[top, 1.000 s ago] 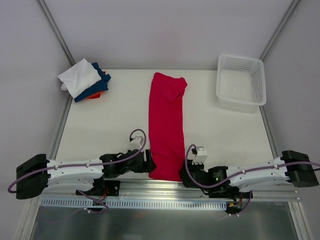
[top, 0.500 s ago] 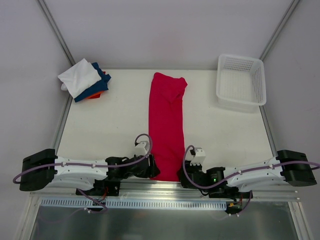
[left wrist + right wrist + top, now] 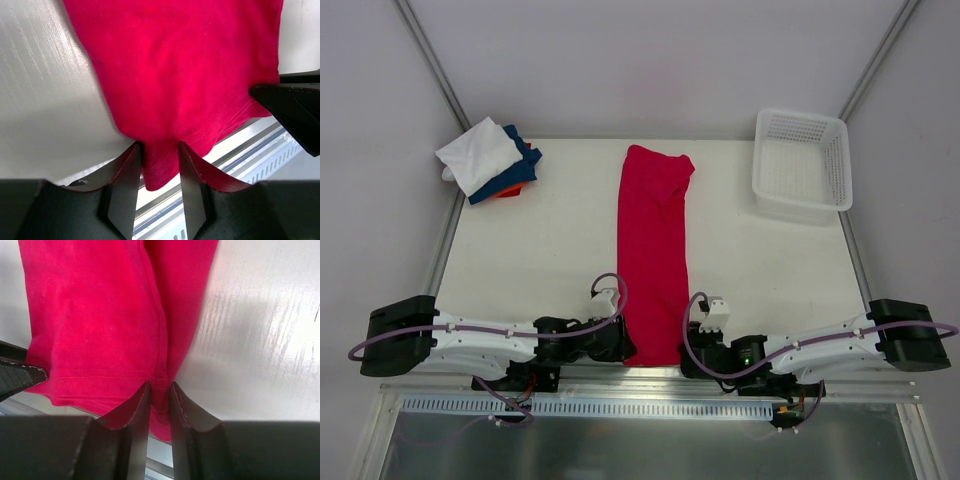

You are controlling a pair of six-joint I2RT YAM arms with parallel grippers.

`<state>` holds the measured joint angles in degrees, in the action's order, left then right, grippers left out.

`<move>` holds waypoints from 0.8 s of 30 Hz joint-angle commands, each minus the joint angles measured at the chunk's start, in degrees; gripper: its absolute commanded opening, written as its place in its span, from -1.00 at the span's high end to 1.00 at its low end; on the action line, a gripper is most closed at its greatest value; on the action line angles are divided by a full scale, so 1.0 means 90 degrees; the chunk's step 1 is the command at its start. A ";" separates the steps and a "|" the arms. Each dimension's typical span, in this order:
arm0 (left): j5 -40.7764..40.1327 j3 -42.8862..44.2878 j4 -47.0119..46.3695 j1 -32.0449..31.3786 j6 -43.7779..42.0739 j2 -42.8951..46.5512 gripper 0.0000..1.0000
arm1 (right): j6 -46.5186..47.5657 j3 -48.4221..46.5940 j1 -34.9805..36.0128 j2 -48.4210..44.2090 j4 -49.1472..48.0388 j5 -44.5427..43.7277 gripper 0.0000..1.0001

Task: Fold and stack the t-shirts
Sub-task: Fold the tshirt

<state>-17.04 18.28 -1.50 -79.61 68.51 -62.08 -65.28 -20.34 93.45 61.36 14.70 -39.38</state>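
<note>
A bright red t-shirt [image 3: 653, 255] lies folded into a long narrow strip down the middle of the table, its hem at the near edge. My left gripper [image 3: 623, 346] is at the hem's near left corner. In the left wrist view the red cloth [image 3: 175, 75] fills the gap between its jaws [image 3: 161, 147]. My right gripper [image 3: 683, 357] is at the near right corner, and its jaws [image 3: 160, 387] pinch the folded edge of the red cloth [image 3: 100, 315]. At the back left sit the folded white t-shirt [image 3: 478, 155], the dark blue one [image 3: 523, 168] and the orange one [image 3: 506, 190] in a stack.
A white plastic lattice basket [image 3: 798, 206] stands at the back right corner. A metal rail [image 3: 650, 375] runs along the table's near edge just under both grippers. The opposite gripper's dark finger [image 3: 295, 110] shows at the right of the left wrist view.
The left gripper slid inward onto the red shirt's near left hem corner. Both grippers' jaws narrowed from partly open onto the cloth. The shirt itself has not moved.
</note>
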 commanded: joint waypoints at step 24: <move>-0.0187 -0.0264 0.1142 -0.0763 0.0864 0.0453 0.17 | -0.1126 -0.0172 0.0817 -0.0050 0.1003 -0.0185 0.21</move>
<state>-20.14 17.43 2.70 -84.86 74.22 -58.54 -71.61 -21.02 99.53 61.14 18.09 -40.99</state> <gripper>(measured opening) 0.412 0.393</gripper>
